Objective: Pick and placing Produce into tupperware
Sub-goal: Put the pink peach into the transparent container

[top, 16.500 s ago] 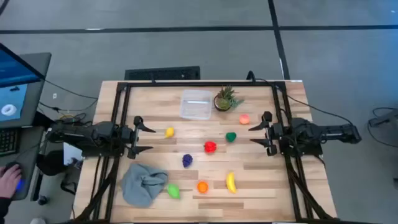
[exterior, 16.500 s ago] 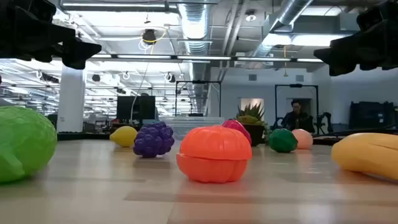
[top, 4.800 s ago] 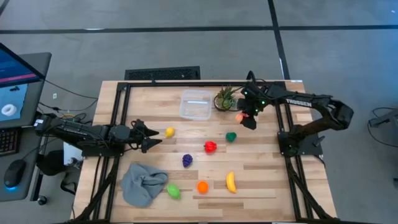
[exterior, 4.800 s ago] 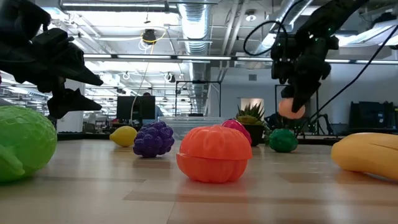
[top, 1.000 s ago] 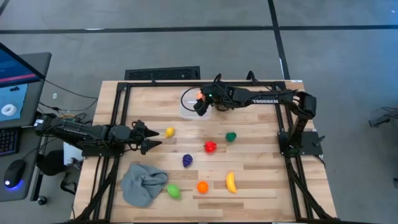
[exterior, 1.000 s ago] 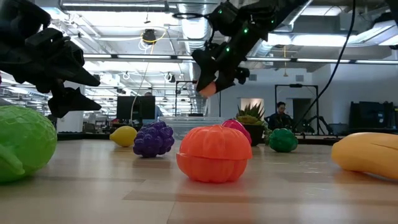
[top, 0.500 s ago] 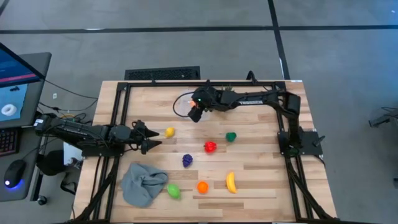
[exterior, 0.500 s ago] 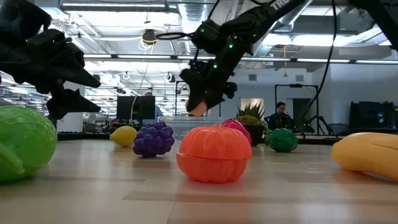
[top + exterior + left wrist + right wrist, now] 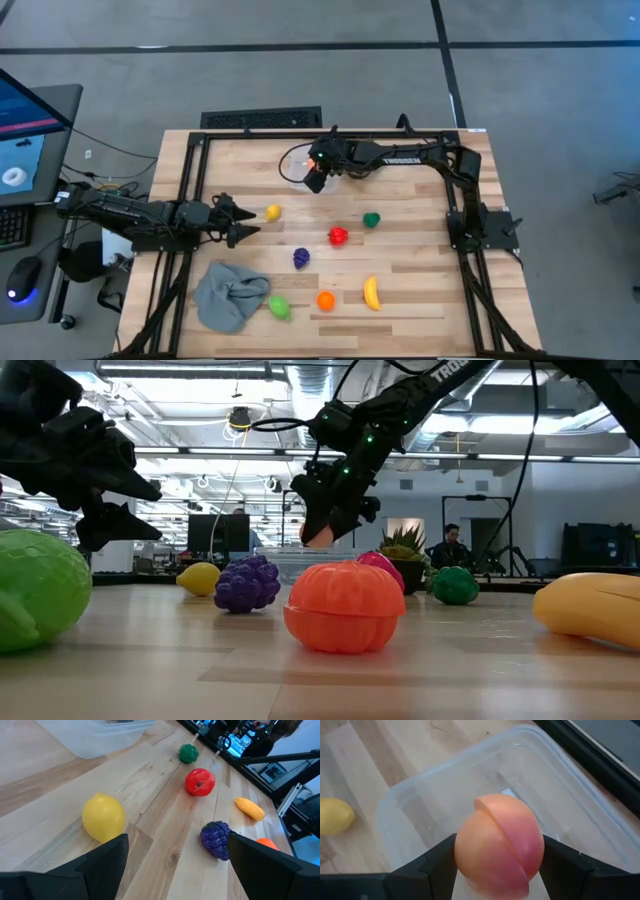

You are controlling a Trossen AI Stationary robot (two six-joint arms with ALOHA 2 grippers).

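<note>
The right gripper (image 9: 499, 865), clamped on a peach (image 9: 499, 844), hangs above the tupperware (image 9: 560, 785), inside its rim; the left gripper (image 9: 243, 212) waits, fingers apart, beside the lemon (image 9: 272, 212).

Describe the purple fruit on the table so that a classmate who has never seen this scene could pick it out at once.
Start at the wooden table and find the red fruit near its middle. The grapes lie beside it, toward the grey cloth. They are the only purple piece, and knobbly where the other fruits are smooth.
</note>
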